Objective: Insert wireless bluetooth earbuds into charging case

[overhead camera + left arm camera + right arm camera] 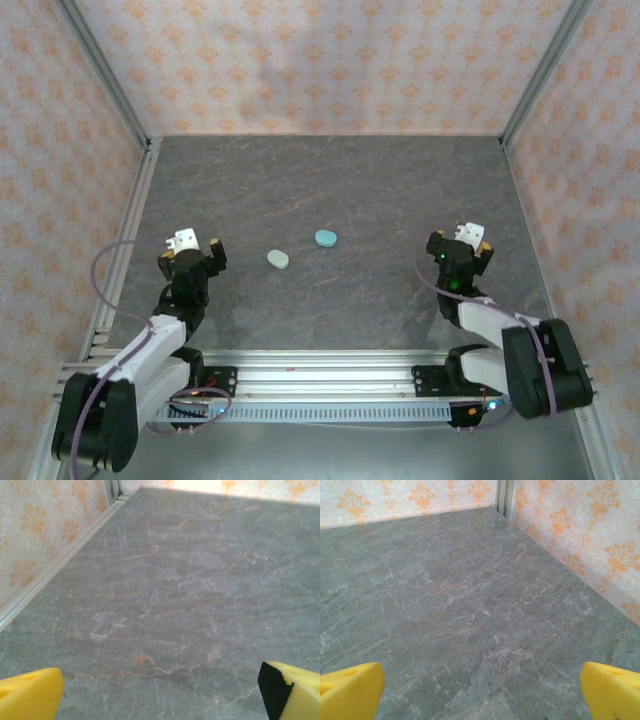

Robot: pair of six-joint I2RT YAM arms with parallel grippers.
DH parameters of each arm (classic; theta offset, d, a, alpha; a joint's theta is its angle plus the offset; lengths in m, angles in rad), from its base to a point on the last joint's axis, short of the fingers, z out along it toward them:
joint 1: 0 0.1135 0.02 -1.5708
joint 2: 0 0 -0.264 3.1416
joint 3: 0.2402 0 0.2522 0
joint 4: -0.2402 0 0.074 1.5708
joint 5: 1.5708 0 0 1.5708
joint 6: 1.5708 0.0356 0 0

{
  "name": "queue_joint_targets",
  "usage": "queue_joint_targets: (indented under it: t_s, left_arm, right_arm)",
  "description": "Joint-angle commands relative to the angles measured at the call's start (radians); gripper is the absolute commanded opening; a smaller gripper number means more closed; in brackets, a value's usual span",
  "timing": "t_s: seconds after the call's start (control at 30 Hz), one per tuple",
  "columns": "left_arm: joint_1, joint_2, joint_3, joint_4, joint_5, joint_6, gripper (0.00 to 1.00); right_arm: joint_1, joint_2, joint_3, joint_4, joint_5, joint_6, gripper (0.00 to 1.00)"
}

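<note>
Teal-blue oval plastic charging case [326,238] lay at the middle of the grey marbled table [400,180], the pale mint oval plastic charging case [278,259] close at its near left, between the left gripper [198,247] and the right gripper [458,238], both with fingers spread wide and holding nothing.

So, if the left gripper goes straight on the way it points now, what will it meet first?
Probably only the bare table; the left gripper seems tilted down, and nothing lies in its line.
</note>
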Motion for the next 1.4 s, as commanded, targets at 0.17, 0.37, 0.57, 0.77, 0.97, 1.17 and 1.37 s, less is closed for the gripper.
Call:
queue_joint_targets:
  t_s: [0.17,0.37,0.57,0.77,0.97,1.17,1.37]
  left_arm:
    - [0.008,0.268,0.065,0.350,0.021,0.102,1.00]
    - [0.024,0.480,0.172,0.398,0.086,0.140,1.00]
    - [0.059,0.562,0.226,0.369,0.186,0.133,1.00]
    - [0.063,0.566,0.221,0.385,0.209,0.142,1.00]
    - [0.064,0.567,0.221,0.385,0.210,0.143,1.00]
    - [0.063,0.567,0.221,0.384,0.210,0.142,1.00]
    - [0.063,0.567,0.221,0.384,0.210,0.143,1.00]
  right_arm:
    - [-0.080,0.308,0.031,0.405,-0.096,0.021,0.99]
    - [-0.087,0.342,0.063,0.373,-0.077,0.034,0.99]
    - [-0.088,0.359,0.138,0.260,-0.087,0.025,0.99]
    - [-0.088,0.349,0.138,0.243,-0.094,0.020,0.99]
    - [-0.088,0.352,0.139,0.245,-0.096,0.020,0.99]
    - [-0.088,0.351,0.140,0.246,-0.097,0.019,0.99]
    - [-0.087,0.357,0.149,0.235,-0.099,0.019,0.99]
